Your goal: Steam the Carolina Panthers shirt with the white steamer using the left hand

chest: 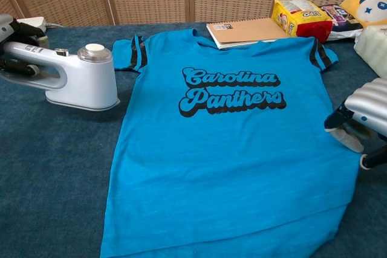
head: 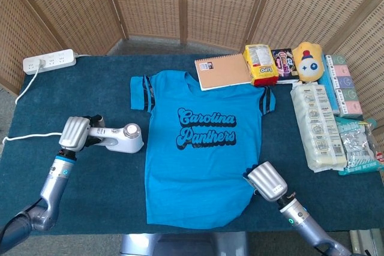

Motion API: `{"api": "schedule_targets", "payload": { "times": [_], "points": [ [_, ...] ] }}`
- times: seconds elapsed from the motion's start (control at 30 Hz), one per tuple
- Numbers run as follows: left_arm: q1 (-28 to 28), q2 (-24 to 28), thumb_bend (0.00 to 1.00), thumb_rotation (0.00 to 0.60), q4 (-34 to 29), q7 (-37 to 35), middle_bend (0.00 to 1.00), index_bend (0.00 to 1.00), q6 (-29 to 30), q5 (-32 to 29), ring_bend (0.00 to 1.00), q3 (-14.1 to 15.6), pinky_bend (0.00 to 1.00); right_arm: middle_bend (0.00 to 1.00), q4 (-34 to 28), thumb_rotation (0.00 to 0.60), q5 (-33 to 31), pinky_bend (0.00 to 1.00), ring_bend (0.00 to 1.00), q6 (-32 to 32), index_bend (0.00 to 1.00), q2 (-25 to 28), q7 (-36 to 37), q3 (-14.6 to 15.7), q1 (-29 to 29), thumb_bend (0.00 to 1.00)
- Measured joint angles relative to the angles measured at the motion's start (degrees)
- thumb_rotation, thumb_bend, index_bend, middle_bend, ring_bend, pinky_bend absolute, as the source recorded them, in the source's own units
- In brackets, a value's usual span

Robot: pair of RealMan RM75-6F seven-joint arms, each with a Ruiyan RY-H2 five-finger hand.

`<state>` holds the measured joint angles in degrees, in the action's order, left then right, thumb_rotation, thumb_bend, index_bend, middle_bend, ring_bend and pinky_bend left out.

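Note:
A blue shirt [head: 201, 148] [chest: 230, 143] printed "Carolina Panthers" lies flat in the middle of the table. The white steamer [head: 120, 139] [chest: 78, 80] is just off the shirt's left edge, beside the striped sleeve, lifted and slightly tilted. My left hand [head: 77, 134] [chest: 15, 46] grips its handle from the left. My right hand [head: 267, 182] [chest: 363, 125] rests on the shirt's lower right hem with its fingers curled down; it holds the shirt's edge.
A power strip [head: 49, 62] sits at the back left, its white cord [head: 21, 140] running toward the steamer. A notebook [head: 223, 71], snack bag [head: 260, 64], yellow plush [head: 307, 61] and packaged goods [head: 318, 127] line the back and right side.

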<state>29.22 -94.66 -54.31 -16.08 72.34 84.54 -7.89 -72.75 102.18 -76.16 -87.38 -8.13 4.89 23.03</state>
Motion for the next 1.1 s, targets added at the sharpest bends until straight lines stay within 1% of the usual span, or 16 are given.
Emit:
{"api": "schedule_targets", "payload": {
  "times": [0.2, 0.6, 0.7, 0.93, 1.1],
  "points": [
    [1.7, -2.3, 0.48, 0.6, 2.3, -1.1, 0.73, 0.69, 0.8, 1.4, 0.68, 0.0, 0.8, 0.74, -0.6, 0.6, -0.2, 0.78, 0.75, -0.1, 0.81, 0.5, -0.3, -0.1, -0.1, 0.37],
    [5.9, -10.9, 0.48, 0.6, 10.8, -3.1, 0.73, 0.69, 0.9, 2.6, 0.68, -0.7, 0.8, 0.74, -1.0, 0.6, -1.0, 0.78, 0.75, -0.3, 0.81, 1.3, 0.0, -0.4, -0.5, 0.37],
    [7.2, -13.3, 0.48, 0.6, 13.5, -3.6, 0.73, 0.69, 0.6, 3.0, 0.68, -0.5, 0.8, 0.74, -0.9, 0.6, -1.1, 0.78, 0.75, -0.3, 0.81, 1.3, 0.3, -0.4, -0.6, 0.37],
    [10.0, -19.6, 0.48, 0.6, 22.2, -5.5, 0.73, 0.69, -0.5, 3.6, 0.68, 0.0, 0.8, 0.74, -0.9, 0.6, -1.1, 0.78, 0.75, -0.6, 0.81, 1.5, 0.7, -0.6, -0.8, 0.37],
    [11.7, -22.8, 0.48, 0.6, 26.1, -6.9, 0.73, 0.69, -0.7, 4.2, 0.68, 0.7, 0.8, 0.74, -1.1, 0.6, -1.2, 0.78, 0.75, -0.7, 0.81, 1.8, 0.8, -0.6, -0.9, 0.37]
  ]
}}
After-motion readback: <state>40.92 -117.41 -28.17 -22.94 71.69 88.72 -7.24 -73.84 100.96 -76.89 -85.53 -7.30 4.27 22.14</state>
